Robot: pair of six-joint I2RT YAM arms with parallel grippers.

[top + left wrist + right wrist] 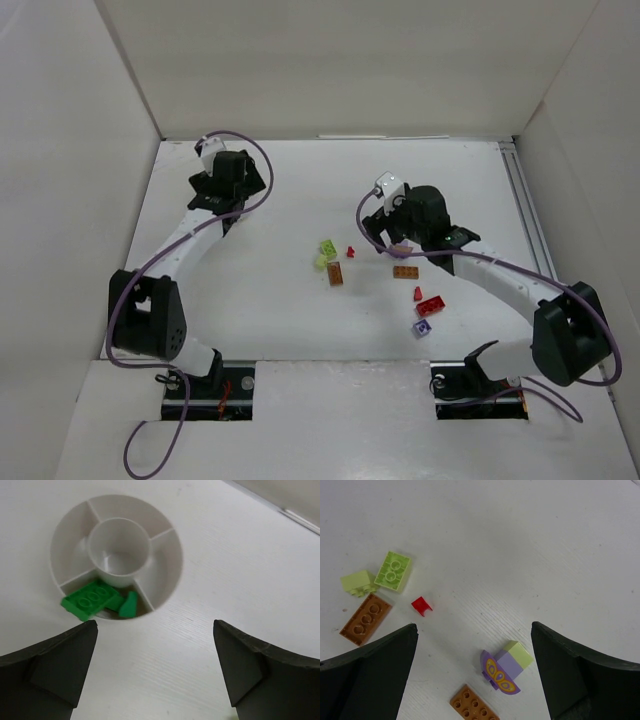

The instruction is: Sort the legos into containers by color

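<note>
Top view: my left claw [155, 645] hides the dish [171, 552]. Two green legos [92, 600] occupy one compartment. Right claw [474, 645] and left: wide, empty.

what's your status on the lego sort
Left gripper open by dish. Right gripper open over purple piece. Two green bricks in one compartment. Nothing blocking.

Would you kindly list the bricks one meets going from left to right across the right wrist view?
Pale yellow-green brick → brown plate → lime brick → small red piece → brown plate at the bottom edge → purple piece.
</note>
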